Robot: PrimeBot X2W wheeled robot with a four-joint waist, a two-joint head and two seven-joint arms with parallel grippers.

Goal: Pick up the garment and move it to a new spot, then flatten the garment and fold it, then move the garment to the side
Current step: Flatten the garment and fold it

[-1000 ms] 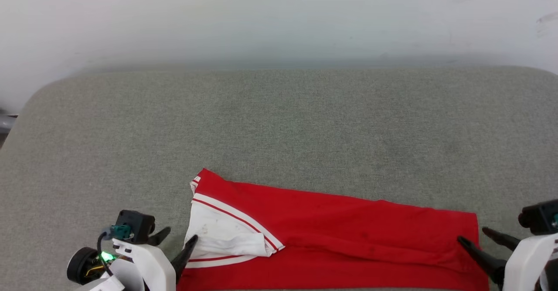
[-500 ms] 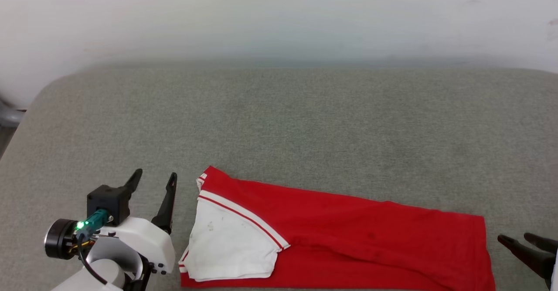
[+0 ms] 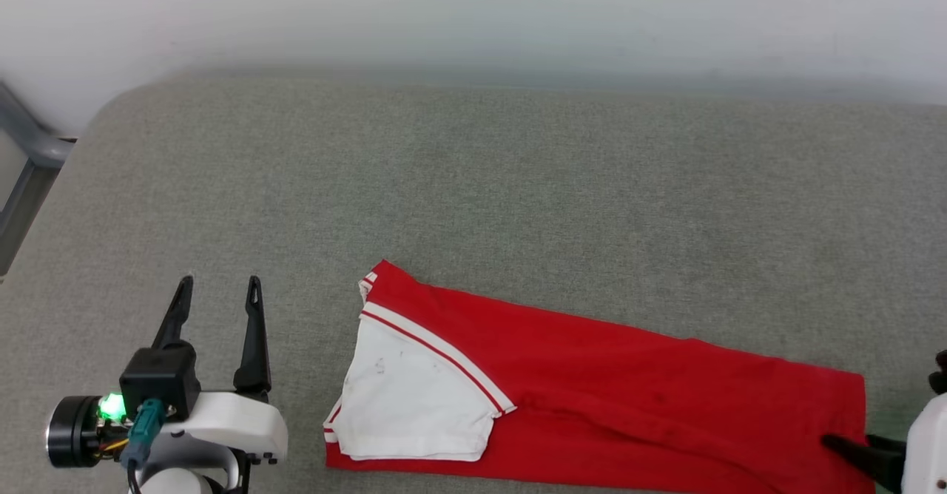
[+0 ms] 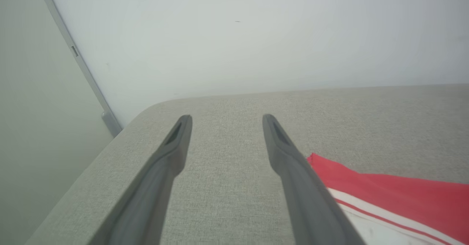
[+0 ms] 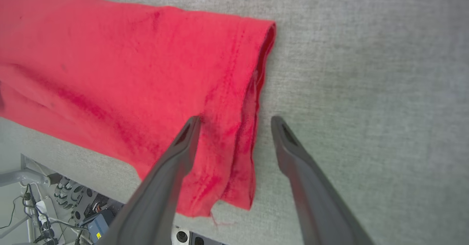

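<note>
Since a moment ago, the left claw (image 3: 220, 285) has pulled away from the white sleeve (image 3: 414, 398). It now sits at 8 o'clock in the head view, well apart from the cloth. Its two fingers are spread wide and hold nothing.

The red shirt (image 3: 629, 405) lies folded in a long strip on the gray table (image 3: 473, 183). It runs from 7 o'clock to 4 o'clock, close to the near edge. The sleeve rests on top at the 7 o'clock end.

The right claw (image 5: 236, 120) is at the 4 o'clock end. It is spread too, with one finger above the red cloth and one above the bare table. It is not pinching anything yet.

Here is what could go wrong. I think the shirt could slide off, because its near side lies right by the table's edge, with wires (image 5: 44, 204) down below. A pull toward 6 o'clock might drag it over. If the right claw closes now, it might catch only the top layer, and then the fold could open up. If only that end gets lifted, the far end could drag and bunch, and the loose sleeve could flop out.
</note>
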